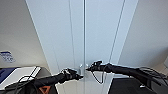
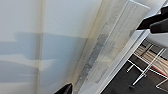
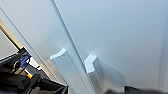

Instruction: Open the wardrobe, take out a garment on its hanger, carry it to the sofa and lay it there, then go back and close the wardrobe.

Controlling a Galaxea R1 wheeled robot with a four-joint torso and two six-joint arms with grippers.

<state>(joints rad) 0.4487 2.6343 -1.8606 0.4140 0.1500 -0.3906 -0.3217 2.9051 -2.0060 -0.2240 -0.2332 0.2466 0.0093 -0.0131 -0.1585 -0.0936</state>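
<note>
At the shut wardrobe handles, both grippers

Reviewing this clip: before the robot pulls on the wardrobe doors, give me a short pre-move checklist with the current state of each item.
1. Wardrobe doors shut, seam straight between them: ok.
2. Both handles visible side by side at the seam: ok.
3. Left hand close to the left handle: ok, it sits just below and beside it; contact cannot tell.
4. Right hand at the right handle: ok, level with it; contact cannot tell.
5. Either hand closed on a handle: no, both are open.
6. Cable hanging under the right arm, free of the handles: ok, it loops below them.
</note>
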